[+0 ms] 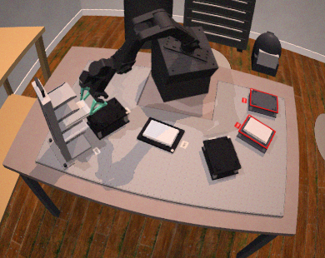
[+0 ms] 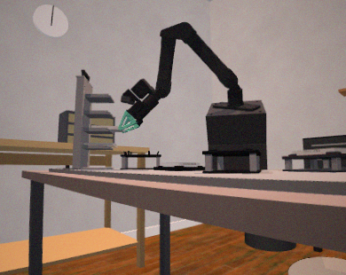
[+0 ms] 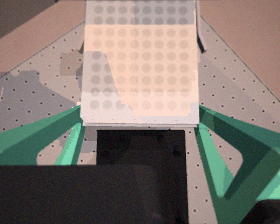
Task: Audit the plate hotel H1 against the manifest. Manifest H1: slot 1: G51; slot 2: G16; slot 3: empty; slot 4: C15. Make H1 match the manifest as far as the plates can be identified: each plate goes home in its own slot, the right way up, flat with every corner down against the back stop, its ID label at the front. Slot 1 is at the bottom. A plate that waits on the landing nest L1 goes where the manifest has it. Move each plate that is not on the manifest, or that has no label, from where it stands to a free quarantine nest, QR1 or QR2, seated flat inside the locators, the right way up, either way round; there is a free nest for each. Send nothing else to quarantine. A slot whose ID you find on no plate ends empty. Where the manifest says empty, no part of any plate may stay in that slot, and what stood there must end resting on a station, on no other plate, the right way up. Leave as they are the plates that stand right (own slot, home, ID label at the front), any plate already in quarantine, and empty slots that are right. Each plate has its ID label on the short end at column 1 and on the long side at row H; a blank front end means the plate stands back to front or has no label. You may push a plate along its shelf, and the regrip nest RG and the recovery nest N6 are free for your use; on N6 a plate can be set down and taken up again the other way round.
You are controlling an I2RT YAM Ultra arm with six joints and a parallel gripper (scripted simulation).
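Observation:
The hotel H1 (image 1: pixel 57 125) (image 2: pixel 80 120) stands at the left of the table, its shelves facing the arm. My gripper (image 1: pixel 86 106) (image 2: pixel 121 129) (image 3: pixel 139 111) is shut on a white plate (image 3: pixel 142 70) at a middle shelf, one fingertip at each side of its near end. Part of the plate sticks out past the shelf. Its wells face up. I read no label on its near end. Another white plate (image 1: pixel 161 132) lies on a low black nest (image 1: pixel 146 141) in the middle of the table. The shelves above my gripper look empty; whether there is a plate on any shelf below it is hard to tell.
A raised black station (image 1: pixel 107 116) stands just beside the hotel, below my gripper. Another black station (image 1: pixel 221 156) stands front right. Of two red-rimmed nests at the right, the back one (image 1: pixel 263 101) is bare; the nearer holds a white plate (image 1: pixel 257 129).

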